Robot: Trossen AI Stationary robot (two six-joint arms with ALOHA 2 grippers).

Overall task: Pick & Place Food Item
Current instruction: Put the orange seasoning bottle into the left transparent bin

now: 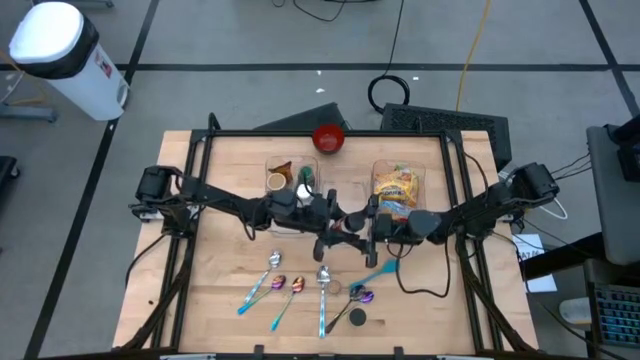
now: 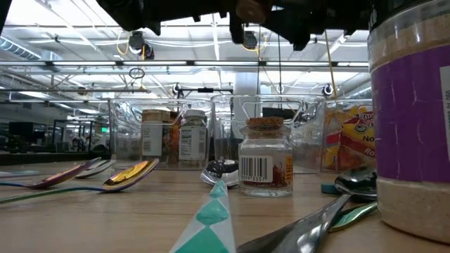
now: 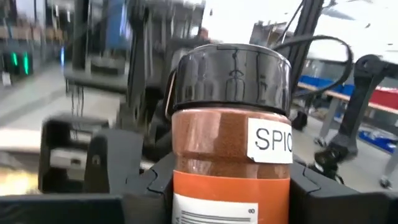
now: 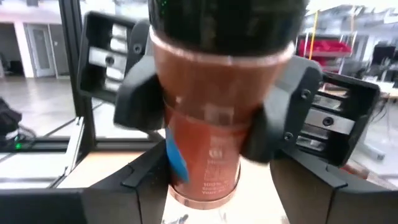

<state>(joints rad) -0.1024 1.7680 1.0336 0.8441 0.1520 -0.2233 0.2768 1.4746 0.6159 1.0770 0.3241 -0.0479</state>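
Note:
A spice jar (image 3: 231,143) with red-brown powder, a black cap and an orange and white label stands upright in the air over the middle of the table (image 1: 348,222). My left gripper (image 1: 332,224) is shut on it. My right gripper (image 1: 370,228) faces it from the table's right side, open. Its fingers (image 4: 348,202) stand wide on either side of the jar's lower end (image 4: 205,186) without plainly touching it. My left gripper pinches the jar's body below the cap between its two fingers (image 4: 142,93), one on each side of the round wall (image 4: 205,124). The fingers come level from the table's left. The jar is upright, cap up, lifted clear of the table.
A red bowl (image 1: 328,138) sits at the far edge. One clear bin (image 1: 290,178) holds jars, another (image 1: 398,185) holds snack bags. Several spoons (image 1: 280,288) lie toward the near edge. A small spice jar (image 2: 266,165) and a purple-labelled jar (image 2: 411,119) stand nearby.

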